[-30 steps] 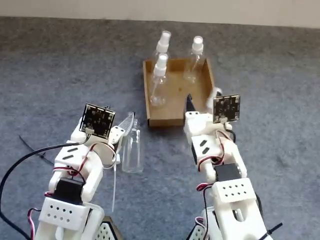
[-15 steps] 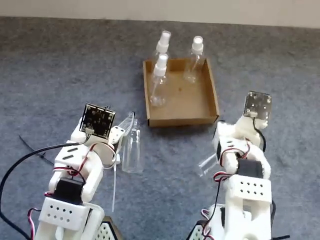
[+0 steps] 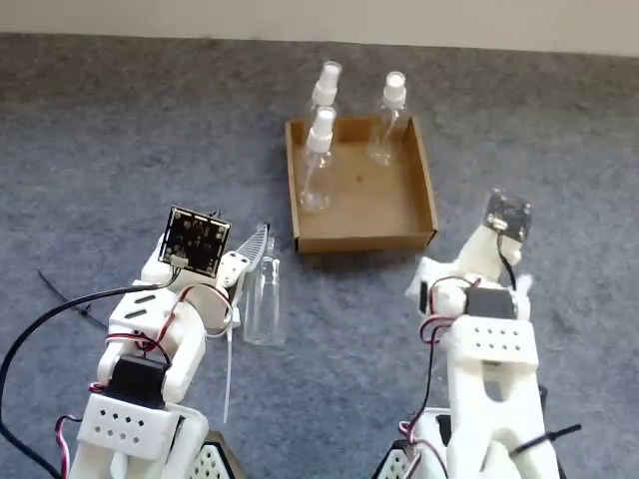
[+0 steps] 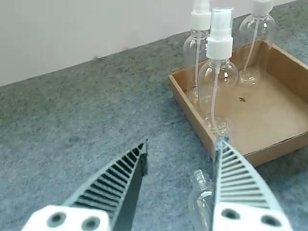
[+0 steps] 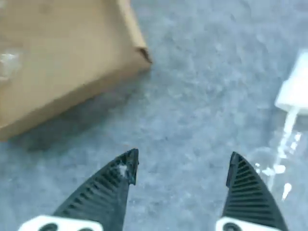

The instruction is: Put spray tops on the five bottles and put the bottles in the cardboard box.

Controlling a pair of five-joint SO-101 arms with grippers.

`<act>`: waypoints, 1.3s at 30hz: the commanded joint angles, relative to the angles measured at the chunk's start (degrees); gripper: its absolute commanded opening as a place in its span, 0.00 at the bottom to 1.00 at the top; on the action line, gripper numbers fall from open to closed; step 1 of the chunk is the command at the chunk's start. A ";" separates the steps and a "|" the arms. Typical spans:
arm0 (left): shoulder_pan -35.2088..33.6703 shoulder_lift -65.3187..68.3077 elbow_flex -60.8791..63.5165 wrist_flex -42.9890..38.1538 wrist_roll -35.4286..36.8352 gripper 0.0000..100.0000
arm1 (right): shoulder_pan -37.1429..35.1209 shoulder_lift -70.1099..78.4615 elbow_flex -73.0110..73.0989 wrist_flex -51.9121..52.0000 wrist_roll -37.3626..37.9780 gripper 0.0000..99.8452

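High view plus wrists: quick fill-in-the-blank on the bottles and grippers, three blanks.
1. ___ upright bottles with spray tops stand in or by the cardboard box.
2. The bottle lying on the carpet by the left gripper lacks a ___.
3. The left gripper and the right gripper are both ___.
Missing words: three; spray top; open.

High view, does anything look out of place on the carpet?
Yes: one clear bottle lies on its side on the carpet by the left pincer, neck open and uncapped, outside the cardboard box.
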 commanded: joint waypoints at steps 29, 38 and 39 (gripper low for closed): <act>-0.40 -0.04 0.40 -1.49 0.53 0.21 | 25.54 35.12 -25.45 -9.19 2.46 0.22; -0.40 -0.04 0.40 -1.49 0.53 0.21 | 25.98 36.62 -24.84 -11.56 4.31 0.07; -0.40 -0.04 0.40 -1.49 0.53 0.21 | 25.98 36.18 -24.48 -11.38 4.31 0.06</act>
